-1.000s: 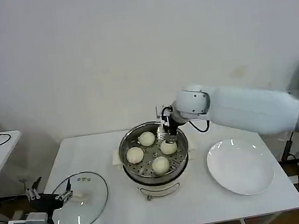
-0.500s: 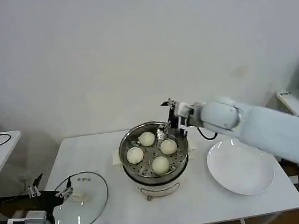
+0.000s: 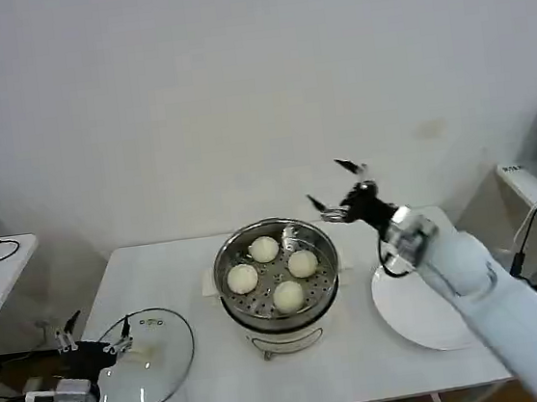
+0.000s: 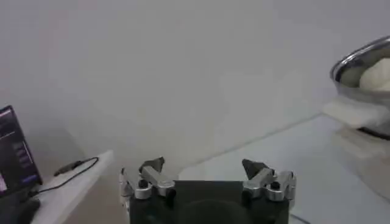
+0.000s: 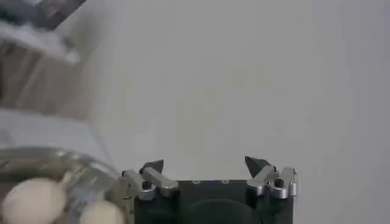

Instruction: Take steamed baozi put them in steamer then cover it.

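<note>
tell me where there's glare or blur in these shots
Head view: soft even light, bright glints on the steamer rim and a sheen on the cover; the right pincer looks slightly smeared. Left wrist view: the steamer is soft and out of focus. Right wrist view: the steamed baozi are blurred, the pincer fingers sharp.

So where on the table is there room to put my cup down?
Free table: the back corner beyond the cover, and the front strip between steamer and white plate. Crowded: the steamer holds four baozi; the open right claw hangs beside it.
</note>
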Available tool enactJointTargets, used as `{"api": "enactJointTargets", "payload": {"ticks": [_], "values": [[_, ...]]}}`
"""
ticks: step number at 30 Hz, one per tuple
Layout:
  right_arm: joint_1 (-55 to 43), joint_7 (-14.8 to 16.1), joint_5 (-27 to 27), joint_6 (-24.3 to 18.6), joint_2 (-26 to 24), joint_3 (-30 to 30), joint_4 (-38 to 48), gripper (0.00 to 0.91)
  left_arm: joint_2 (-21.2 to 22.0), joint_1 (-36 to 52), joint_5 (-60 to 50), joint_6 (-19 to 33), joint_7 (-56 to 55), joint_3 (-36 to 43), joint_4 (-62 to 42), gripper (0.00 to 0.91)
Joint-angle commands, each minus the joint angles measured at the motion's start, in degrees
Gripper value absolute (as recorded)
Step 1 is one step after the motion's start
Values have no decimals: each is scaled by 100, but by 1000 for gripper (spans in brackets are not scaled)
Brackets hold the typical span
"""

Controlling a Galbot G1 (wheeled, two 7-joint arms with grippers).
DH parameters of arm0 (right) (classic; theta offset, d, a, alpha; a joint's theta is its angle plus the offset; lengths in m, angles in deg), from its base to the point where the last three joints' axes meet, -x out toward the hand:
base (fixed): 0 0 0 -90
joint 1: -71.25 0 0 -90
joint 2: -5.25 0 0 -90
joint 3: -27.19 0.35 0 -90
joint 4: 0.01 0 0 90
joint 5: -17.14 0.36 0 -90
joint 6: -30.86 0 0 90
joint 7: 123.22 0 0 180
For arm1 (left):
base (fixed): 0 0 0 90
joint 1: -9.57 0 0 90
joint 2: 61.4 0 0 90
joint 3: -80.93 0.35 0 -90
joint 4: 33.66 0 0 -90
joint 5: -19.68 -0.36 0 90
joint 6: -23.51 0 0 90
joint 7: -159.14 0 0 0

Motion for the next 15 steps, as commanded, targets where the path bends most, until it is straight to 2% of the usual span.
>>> {"api": "enactJointTargets", "payload": {"ticks": [1, 2, 6, 11, 15], "values": [[3832, 532, -553, -1301, 2304, 4557, -280, 907, -128, -22, -1889, 829, 76, 66, -419, 907], [3943, 471, -451, -1250, 2410, 4729, -285, 907, -195, -44, -2649, 1052, 172, 89, -529, 907], [4192, 416, -514, -1294, 2393, 4966, -220, 907, -292, -9, -4266, 1464, 65, 171, -1086, 907], [4154, 348, -576, -1363, 2482, 5046, -5, 907, -340, 148, -5704, 1875, -275, 397, -1765, 907], [4186, 350, -589, -1422, 2599, 5011, 12, 907, -336, 134, -6408, 1940, -546, 524, -2146, 907]]}}
